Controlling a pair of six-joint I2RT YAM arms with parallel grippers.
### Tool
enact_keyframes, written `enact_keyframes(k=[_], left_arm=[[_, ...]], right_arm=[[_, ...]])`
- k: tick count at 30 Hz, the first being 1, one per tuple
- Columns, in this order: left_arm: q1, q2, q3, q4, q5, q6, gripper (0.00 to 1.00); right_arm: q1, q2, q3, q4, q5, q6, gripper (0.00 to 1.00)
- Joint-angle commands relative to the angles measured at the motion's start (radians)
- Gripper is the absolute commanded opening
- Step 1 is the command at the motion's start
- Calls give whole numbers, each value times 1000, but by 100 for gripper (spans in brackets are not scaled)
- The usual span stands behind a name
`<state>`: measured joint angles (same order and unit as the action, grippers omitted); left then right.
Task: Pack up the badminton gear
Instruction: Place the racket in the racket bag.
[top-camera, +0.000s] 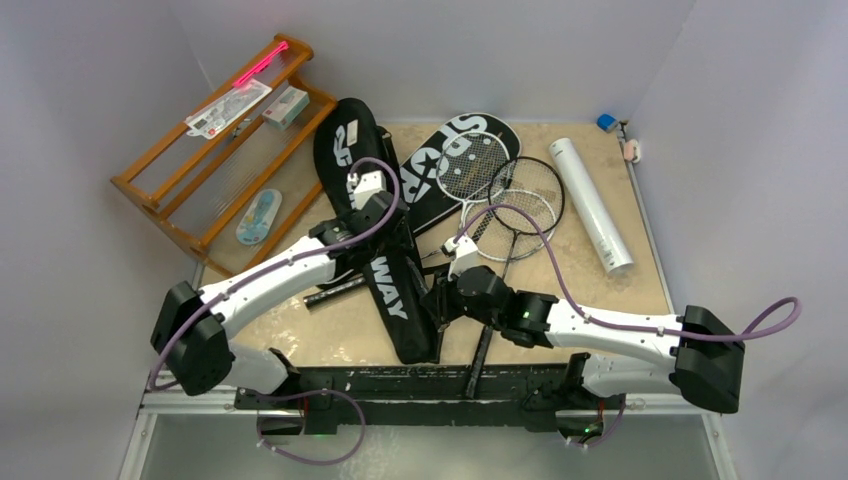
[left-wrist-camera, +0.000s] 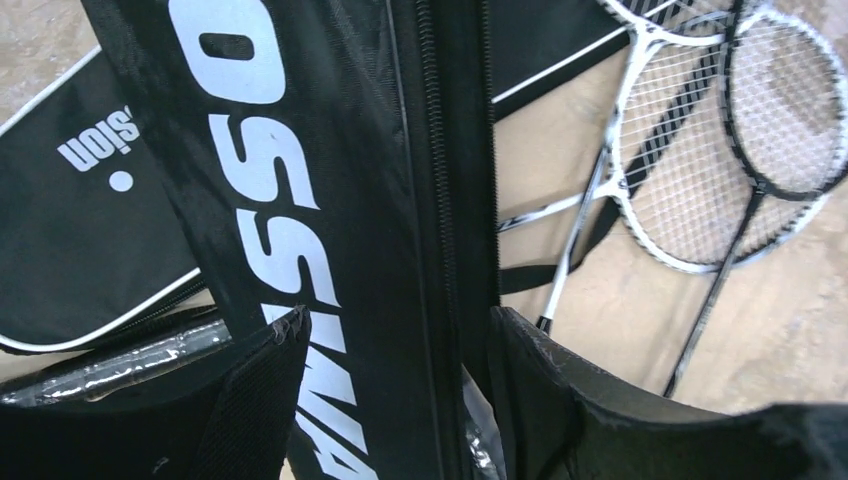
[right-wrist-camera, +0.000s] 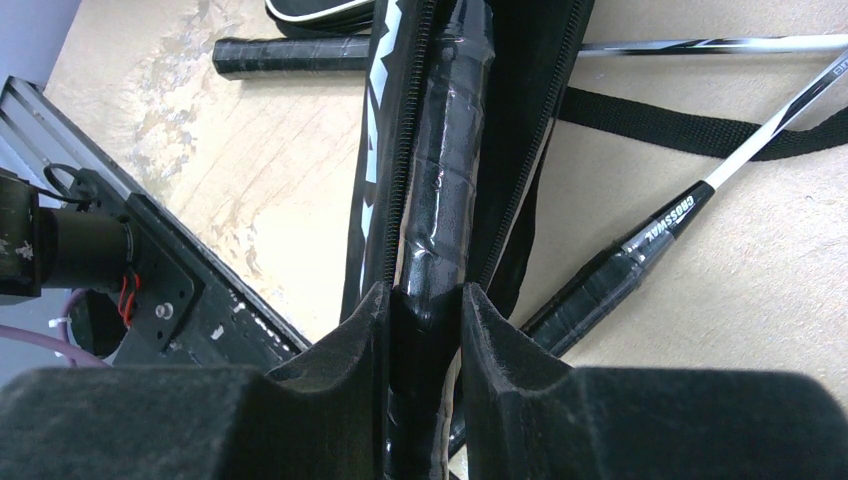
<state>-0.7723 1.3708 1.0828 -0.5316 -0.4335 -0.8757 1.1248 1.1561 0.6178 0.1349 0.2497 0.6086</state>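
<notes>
Bagging a racket (right-wrist-camera: 441, 120), I clamp its handle (right-wrist-camera: 436, 230) with my right gripper (right-wrist-camera: 425, 318) inside the CROSSWAY cover (left-wrist-camera: 300, 250), left gripper (left-wrist-camera: 398, 325) wide astride it; zipping next.

l arm (top-camera: 270, 270) stretched fwd, l jaws apart; r arm (top-camera: 600, 325) bent in, r jaws clamping racket handle (right-wrist-camera: 440, 180).

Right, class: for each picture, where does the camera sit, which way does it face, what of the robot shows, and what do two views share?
Top external: fixed above and behind the arms, looking down on the table; both arms show.
Left wrist: on the left arm, looking down past its open left claw at the CROSSWAY cover and rackets.
Right wrist: on the right arm, looking along the right claw, shut on a racket handle.
Shared: both wrist views show the CROSSWAY cover.
</notes>
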Motion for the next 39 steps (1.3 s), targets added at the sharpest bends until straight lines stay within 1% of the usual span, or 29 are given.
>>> enact_keyframes(k=[1,4,6,7,10,11,14,17,22,25,28,32,35,39], left_arm=[[4,44,52,0,-76,21,61],[4,72,63,2,-96,21,54],[4,86,72,3,-100,28,45],[4,92,77,4,-99,33,40],[4,96,101,-6,-88,41,2],[4,88,105,-5,-73,45,0],[4,44,92,38,19,57,0],[5,-20,48,109,133,56,0],[23,-149,-106,258,334,46,0],[67,-221,-220,383,491,34,0],[116,-266,-307,453,623,35,0],[126,-300,-328,398,622,106,0],[126,-309,-324,358,611,149,0],[127,-315,-322,365,645,177,0]], right_arm=[[2,-17,13,92,-1,-46,1],[1,-10,13,95,-3,-45,1],[2,-6,14,97,-5,-46,1],[2,-2,15,97,-6,-46,1],[2,8,17,95,-3,-49,1],[2,11,21,93,-2,-50,1],[1,18,28,86,6,-56,2],[2,35,37,84,10,-72,4],[1,86,61,57,19,-98,4],[2,93,56,76,14,-105,4],[2,92,46,84,22,-120,4],[0,43,41,31,29,-143,5],[0,-1,20,46,33,-180,6],[0,-5,0,80,29,-203,6]])
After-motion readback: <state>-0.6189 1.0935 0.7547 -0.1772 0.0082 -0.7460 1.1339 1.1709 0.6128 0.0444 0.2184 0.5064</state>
